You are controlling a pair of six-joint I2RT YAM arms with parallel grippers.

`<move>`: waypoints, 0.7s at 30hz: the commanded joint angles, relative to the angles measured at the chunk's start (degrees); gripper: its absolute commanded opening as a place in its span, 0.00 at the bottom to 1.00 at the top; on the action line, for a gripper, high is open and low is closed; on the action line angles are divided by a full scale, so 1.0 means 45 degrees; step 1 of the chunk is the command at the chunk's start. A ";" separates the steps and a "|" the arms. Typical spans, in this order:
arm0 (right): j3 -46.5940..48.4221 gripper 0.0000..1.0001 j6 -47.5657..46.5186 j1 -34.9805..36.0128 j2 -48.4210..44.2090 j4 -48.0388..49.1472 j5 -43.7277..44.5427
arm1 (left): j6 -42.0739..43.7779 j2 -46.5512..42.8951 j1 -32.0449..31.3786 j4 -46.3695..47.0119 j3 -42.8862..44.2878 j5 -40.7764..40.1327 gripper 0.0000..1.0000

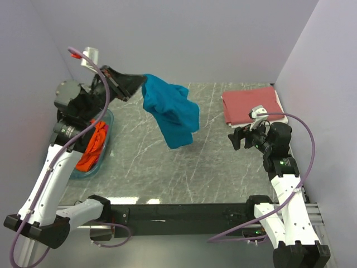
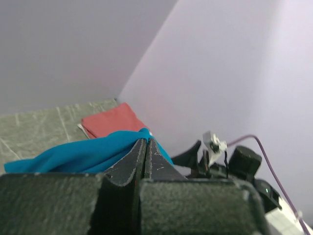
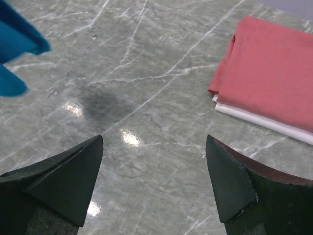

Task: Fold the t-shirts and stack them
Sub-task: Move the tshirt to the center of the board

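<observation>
A teal blue t-shirt (image 1: 172,114) hangs in the air over the table's back middle, and my left gripper (image 1: 140,81) is shut on its upper edge. In the left wrist view the teal cloth (image 2: 83,154) bunches at the closed fingertips (image 2: 145,141). A dusty red t-shirt (image 1: 250,104) lies folded at the back right on top of a folded white cloth (image 3: 264,121). An orange t-shirt (image 1: 95,146) sits crumpled in the tub at the left. My right gripper (image 1: 239,138) hovers open over bare table just in front of the red shirt (image 3: 271,68), holding nothing.
A translucent blue plastic tub (image 1: 104,159) stands at the left edge beside the left arm. Lilac walls close in the back and both sides. The grey marble tabletop (image 1: 195,167) stretches between the arms.
</observation>
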 commanded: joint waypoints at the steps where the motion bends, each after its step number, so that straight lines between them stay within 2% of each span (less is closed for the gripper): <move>1: 0.0154 0.91 -0.0138 -0.0097 0.0037 0.0132 0.0135 | 0.0199 -0.0208 -0.0595 0.1075 -0.1010 0.1066 0.01; 3: 0.0154 0.91 -0.0158 -0.0116 0.0057 0.0151 0.0154 | 0.0393 -0.0130 -0.1102 0.1501 -0.1597 0.1380 0.01; 7: 0.0135 0.91 -0.0158 -0.0116 0.0096 0.0151 0.0232 | 0.0647 0.0532 -0.1767 0.1797 -0.3955 0.2239 0.02; 8: 0.0134 0.91 -0.0196 -0.0116 0.0096 0.0151 0.0252 | 0.1015 0.0670 -0.1845 0.1779 -0.4389 0.2454 0.09; 9: 0.0134 0.91 -0.0197 -0.0116 0.0096 0.0151 0.0271 | 0.1367 0.0845 -0.1904 0.1392 -0.5070 0.2398 0.36; 11: 0.0134 0.91 -0.0216 -0.0136 0.0116 0.0151 0.0272 | 0.2864 0.0653 -0.2196 0.0806 -0.5621 0.1603 0.55; 12: 0.0134 0.91 -0.0236 -0.0136 0.0154 0.0132 0.0233 | 0.3416 0.0168 -0.2294 0.0415 -0.5798 -0.0008 0.65; 14: 0.0115 0.91 -0.0333 -0.0136 0.0213 0.0073 -0.0097 | 0.4664 -0.0497 -0.2334 -0.0387 -0.6053 -0.1755 0.73; 15: 0.0115 0.91 -0.0488 -0.0136 0.0310 -0.0004 -0.0332 | 0.5000 -0.1216 -0.2354 -0.0583 -0.6092 -0.3368 0.76; 17: 0.0134 0.91 -0.0742 -0.0136 0.0427 -0.0199 -0.0897 | 0.5683 -0.1923 -0.2335 -0.0916 -0.6287 -0.4687 0.83; 18: 0.0154 0.90 -0.1014 -0.0136 0.0564 -0.0452 -0.1674 | 0.5919 -0.2545 -0.2335 -0.0897 -0.6617 -0.5659 0.91; 21: 0.0038 0.89 -0.1522 -0.0136 0.0779 -0.0727 -0.3275 | 0.6488 -0.3504 -0.2334 -0.0800 -0.7650 -0.6507 0.99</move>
